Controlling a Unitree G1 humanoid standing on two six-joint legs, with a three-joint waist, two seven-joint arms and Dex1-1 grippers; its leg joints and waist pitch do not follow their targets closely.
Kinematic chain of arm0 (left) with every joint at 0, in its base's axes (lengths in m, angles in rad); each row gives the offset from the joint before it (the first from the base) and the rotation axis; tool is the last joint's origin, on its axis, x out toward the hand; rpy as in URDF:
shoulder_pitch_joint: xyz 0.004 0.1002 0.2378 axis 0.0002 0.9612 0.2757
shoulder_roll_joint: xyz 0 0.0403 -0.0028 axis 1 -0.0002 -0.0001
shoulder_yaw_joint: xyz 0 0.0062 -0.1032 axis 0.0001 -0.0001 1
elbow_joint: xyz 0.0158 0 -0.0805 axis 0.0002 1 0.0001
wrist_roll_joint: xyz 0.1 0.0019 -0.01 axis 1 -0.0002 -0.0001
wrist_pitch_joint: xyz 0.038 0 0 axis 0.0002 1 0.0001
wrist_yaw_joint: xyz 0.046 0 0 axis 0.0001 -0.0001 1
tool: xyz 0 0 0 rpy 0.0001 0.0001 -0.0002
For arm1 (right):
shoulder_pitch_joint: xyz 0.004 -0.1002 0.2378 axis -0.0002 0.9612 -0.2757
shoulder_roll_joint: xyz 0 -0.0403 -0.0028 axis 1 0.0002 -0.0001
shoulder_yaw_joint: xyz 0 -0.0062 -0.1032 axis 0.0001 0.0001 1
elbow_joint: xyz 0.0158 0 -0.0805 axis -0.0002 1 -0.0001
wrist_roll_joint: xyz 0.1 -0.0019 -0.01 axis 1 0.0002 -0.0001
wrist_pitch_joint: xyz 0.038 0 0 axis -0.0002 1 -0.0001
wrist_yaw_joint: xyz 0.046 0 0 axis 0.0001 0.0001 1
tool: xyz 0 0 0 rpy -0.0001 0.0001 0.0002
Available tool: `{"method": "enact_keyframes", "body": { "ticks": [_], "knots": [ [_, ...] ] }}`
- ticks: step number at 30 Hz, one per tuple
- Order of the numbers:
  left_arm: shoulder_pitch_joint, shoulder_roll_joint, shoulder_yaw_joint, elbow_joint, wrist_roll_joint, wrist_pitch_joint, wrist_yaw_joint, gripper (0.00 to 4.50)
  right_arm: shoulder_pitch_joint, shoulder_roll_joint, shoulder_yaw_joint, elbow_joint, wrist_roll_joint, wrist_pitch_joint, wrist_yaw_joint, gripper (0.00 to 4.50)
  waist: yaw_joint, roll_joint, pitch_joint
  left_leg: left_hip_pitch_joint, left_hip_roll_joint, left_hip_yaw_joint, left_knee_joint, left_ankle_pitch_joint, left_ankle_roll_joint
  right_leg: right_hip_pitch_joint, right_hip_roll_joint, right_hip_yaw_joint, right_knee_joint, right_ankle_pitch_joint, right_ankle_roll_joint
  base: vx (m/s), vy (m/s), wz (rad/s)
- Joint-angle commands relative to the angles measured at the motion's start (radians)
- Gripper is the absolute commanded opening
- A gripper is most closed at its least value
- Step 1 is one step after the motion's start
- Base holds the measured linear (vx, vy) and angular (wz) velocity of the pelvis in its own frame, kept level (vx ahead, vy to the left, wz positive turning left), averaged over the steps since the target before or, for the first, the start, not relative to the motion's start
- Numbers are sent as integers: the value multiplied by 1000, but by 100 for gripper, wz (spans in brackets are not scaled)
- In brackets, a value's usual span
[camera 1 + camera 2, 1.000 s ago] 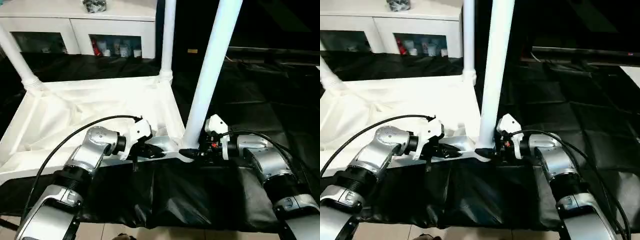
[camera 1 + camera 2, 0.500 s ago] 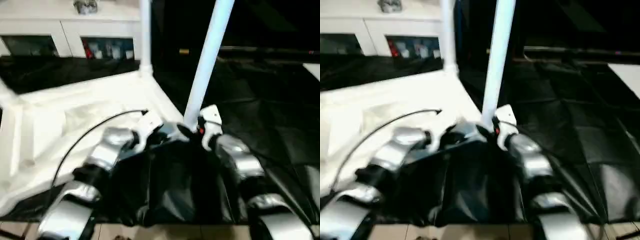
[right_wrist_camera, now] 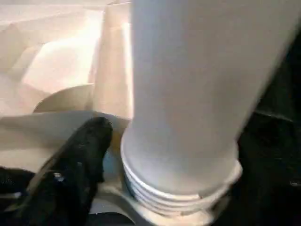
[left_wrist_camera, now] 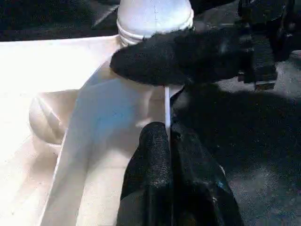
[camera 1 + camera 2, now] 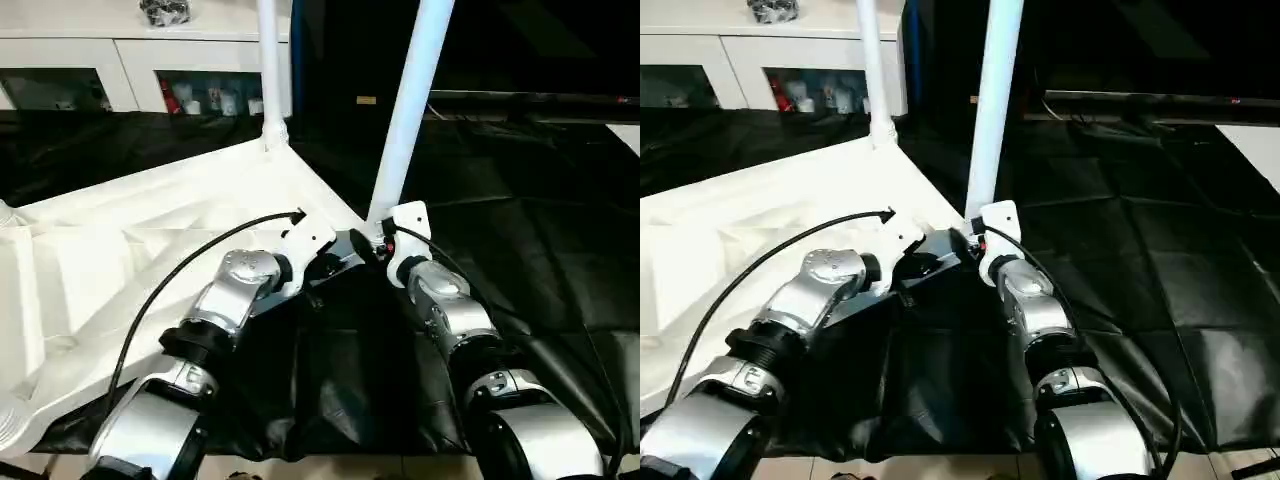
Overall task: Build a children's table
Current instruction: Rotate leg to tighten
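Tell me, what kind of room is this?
Probably a room in a home or a lab set up like one: a white cabinet with glass doors, a black sheet spread out, and a table being built on it.

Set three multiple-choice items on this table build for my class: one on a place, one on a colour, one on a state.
1. Where is the base of the near leg? A in a corner socket of the table top; B lying flat; C in a person's hand.
2. What colour is the cloth under the table top? A red; B black; C white.
3. How is the left gripper? A wide open; B shut on the table top's rim; C lifting a leg.
Key: A, the leg stands upright in the corner; B, the sheet is dark all round; B, the gripper pinches the thin white wall.
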Motion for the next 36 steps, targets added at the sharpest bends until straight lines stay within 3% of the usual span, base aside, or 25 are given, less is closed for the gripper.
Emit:
{"method": "enact_keyframes", "body": {
  "ticks": [1, 7, 11, 13, 16, 17, 23, 29, 32, 36],
  "knots": [
    [4, 4, -12, -84, -67, -88, -113, 0, -5, -37, 38, -24, -27, 13, 77, 401, 3, -1, -75, 32, 45, -23, -68, -222, 60, 41, -40, 16, -61, -133, -250, 0, 0, 0],
    [20, 47, -18, -109, -85, -94, -209, 0, 21, -132, 67, -76, -23, 30, 267, 401, 15, 2, -74, 37, 48, -21, -67, -227, 59, 40, -38, 17, -59, -120, -252, 0, 0, 0],
    [40, 80, -24, -144, -106, -94, -290, 0, 53, -188, 83, -130, 22, 46, 442, 401, 26, 1, -76, 33, 51, -19, -63, -188, 84, 45, -37, 15, -50, -61, -265, 0, 0, 0],
    [55, 101, -30, -170, -124, -90, -345, 0, 75, -214, 108, -172, 42, 53, 555, 401, 27, 9, -77, 35, 51, -19, -62, -184, 84, 45, -36, 13, -48, -50, -276, 0, 0, 0],
    [70, 125, -40, -188, -135, -80, -402, 0, 97, -238, 137, -218, 61, 70, 675, 401, 31, 5, -76, 34, 53, -18, -62, -196, 92, 46, -36, 13, -48, -53, -282, 0, 0, 0],
    [77, 132, -44, -194, -134, -73, -416, 0, 100, -237, 139, -231, 70, 76, 704, 376, 31, 2, -75, 34, 53, -18, -63, -202, 89, 45, -37, 13, -49, -72, -282, 0, 0, 0],
    [85, 140, -47, -198, -131, -61, -424, 0, 100, -234, 165, -234, 61, 77, 744, 329, 31, 8, -71, 38, 54, -22, -72, -270, 38, 37, -39, 15, -58, -178, -261, 0, 0, 0],
    [86, 145, -46, -207, -128, -51, -415, 0, 114, -224, 171, -254, 57, 102, 743, 283, 31, 3, -72, 36, 52, -22, -71, -250, 41, 38, -39, 16, -56, -153, -259, 0, 0, 0],
    [79, 135, -38, -191, -110, -45, -360, 0, 127, -188, 149, -249, 56, 117, 655, 275, 31, -1, -72, 35, 53, -21, -70, -230, 50, 37, -40, 16, -54, -141, -258, 0, 0, 0],
    [42, 79, -16, -131, -78, -29, -215, 0, 125, -108, 109, -193, 38, 124, 432, 273, 19, -3, -71, 37, 50, -23, -72, -251, 30, 32, -42, 19, -62, -202, -240, 0, 0, 0]
  ]
}}
